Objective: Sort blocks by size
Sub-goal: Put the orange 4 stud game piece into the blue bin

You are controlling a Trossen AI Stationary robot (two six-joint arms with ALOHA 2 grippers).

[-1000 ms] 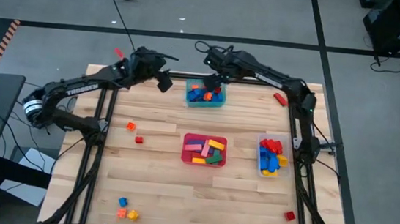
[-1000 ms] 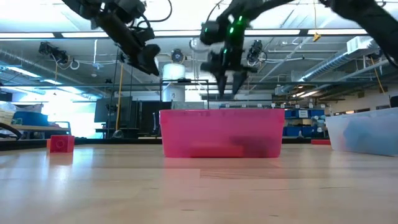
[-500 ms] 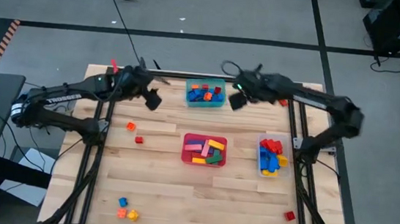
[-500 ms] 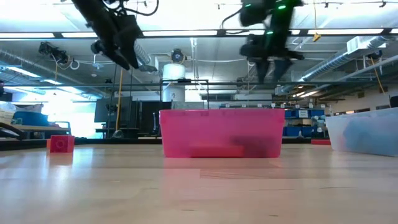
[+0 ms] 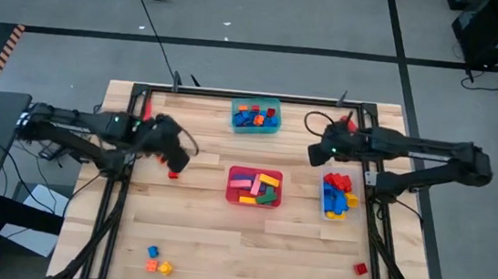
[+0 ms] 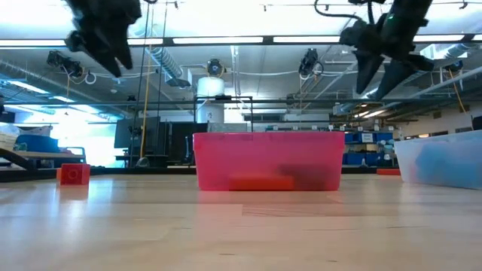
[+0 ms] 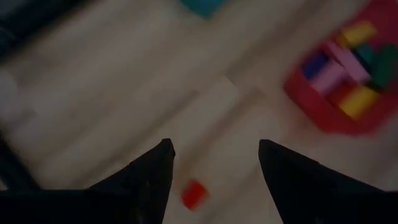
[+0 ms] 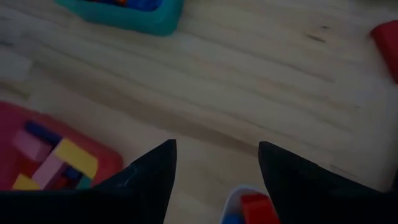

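Over the table's left side, the left gripper (image 5: 174, 155) has swung back from the teal tub (image 5: 256, 116), fingers apart and empty, above a loose red block (image 7: 194, 193); the right gripper (image 5: 319, 152), equally empty, has retreated toward the clear tub (image 5: 337, 196).

Even bright overhead light; ceiling strip lamps (image 6: 226, 39) glare in low view. Both wrist views motion-blurred, soft throughout.

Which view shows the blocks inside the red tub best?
The high view: it looks straight down into the red tub, showing its blocks. The low view shows only the tub's side wall. Both wrist views catch a blurred part of it.
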